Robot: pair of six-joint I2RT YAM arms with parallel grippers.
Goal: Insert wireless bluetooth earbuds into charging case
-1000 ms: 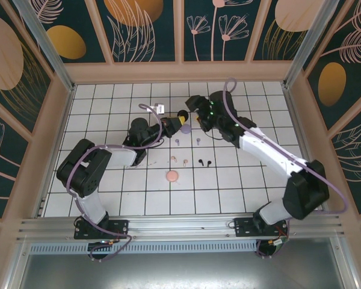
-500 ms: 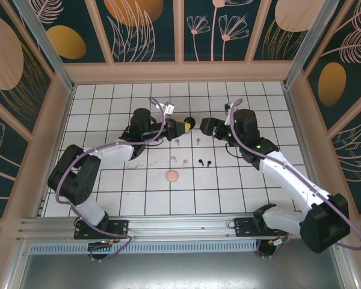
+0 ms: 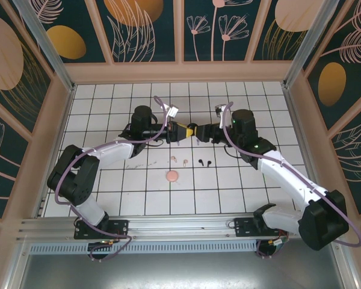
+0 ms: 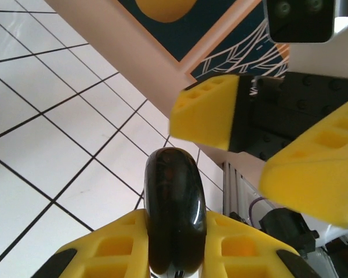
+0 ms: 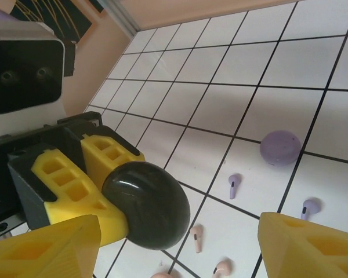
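My left gripper (image 4: 175, 234) is shut on a glossy black round charging case (image 4: 175, 202), held edge-on above the tiles. In the top view the left gripper (image 3: 180, 130) and right gripper (image 3: 198, 131) meet tip to tip at mid-table. My right gripper (image 5: 180, 226) is open, and the black case (image 5: 146, 204) sits between its yellow fingers (image 5: 49, 249) without touching them. Two lilac earbuds (image 5: 234, 185) (image 5: 309, 207) and two pink earbuds (image 5: 196, 238) (image 5: 222, 267) lie on the tiles below. Two black earbuds (image 3: 200, 161) (image 3: 210, 162) lie nearer the front.
A lilac round case (image 5: 280, 147) rests on the tiles beside the lilac earbuds. A pink round case (image 3: 172, 176) lies nearer the front. Wooden walls (image 3: 57, 120) fence the white tiled floor on three sides, and a metal rail (image 3: 180, 226) runs along the near edge.
The two arms have closed on each other. The left carried the black case toward the centre, and the right gripper swung down to face it with its jaws slightly narrower.
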